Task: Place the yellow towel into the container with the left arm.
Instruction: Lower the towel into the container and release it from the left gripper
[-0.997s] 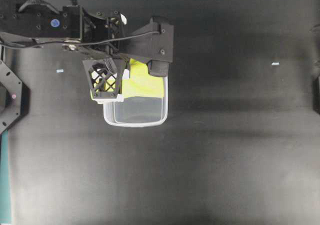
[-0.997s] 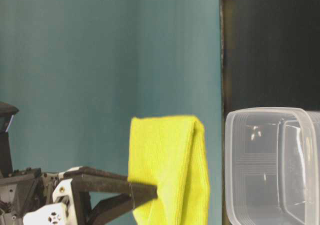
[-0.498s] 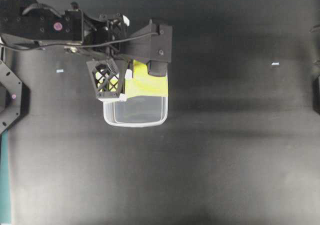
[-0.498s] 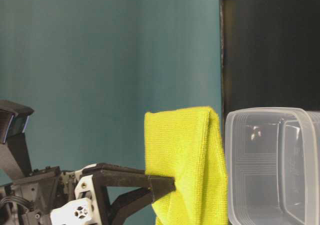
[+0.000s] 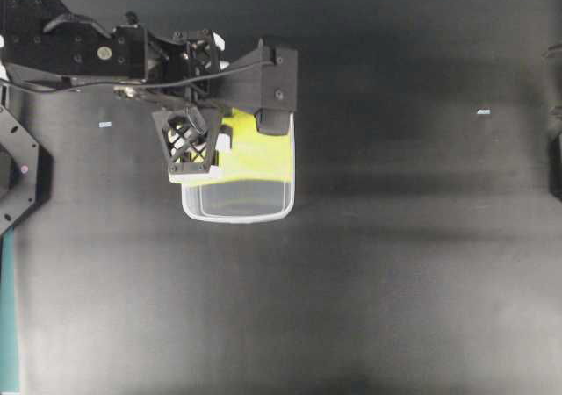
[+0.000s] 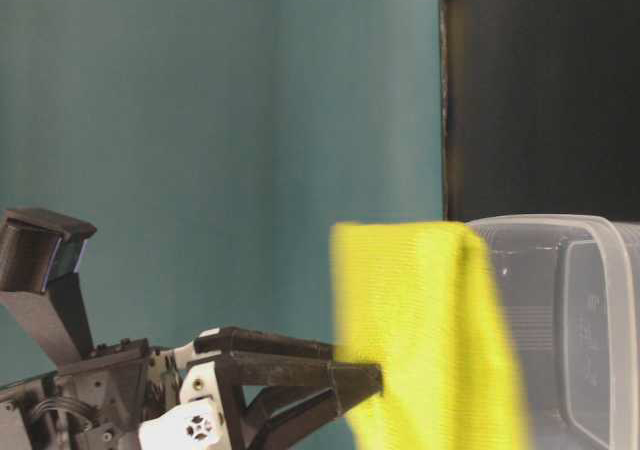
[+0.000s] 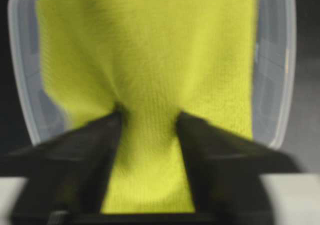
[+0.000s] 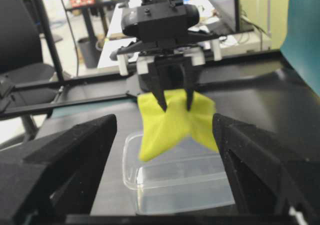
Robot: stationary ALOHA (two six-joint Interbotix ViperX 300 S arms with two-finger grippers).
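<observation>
The yellow towel (image 5: 261,155) hangs pinched in my left gripper (image 5: 226,139), which is shut on its top fold. It hangs over the far end of the clear container (image 5: 237,200) and covers that part from above. In the left wrist view the towel (image 7: 150,55) drapes from between the black fingers (image 7: 85,155) over the container's rim (image 7: 20,85). In the table-level view the towel (image 6: 430,340) overlaps the container (image 6: 595,310). In the right wrist view my right gripper (image 8: 164,127) is open and empty. It faces the left gripper (image 8: 175,102), the towel (image 8: 162,122) and the container (image 8: 185,185).
The black table (image 5: 395,281) carries two small white tape marks (image 5: 105,125) (image 5: 483,111). A teal wall (image 6: 200,120) stands behind the left arm. A chair (image 8: 20,40) and desks lie beyond the table's far edge.
My left gripper has carried the towel toward the container. The towel now overlaps the container's far end and hangs lower than before. The right arm has not moved.
</observation>
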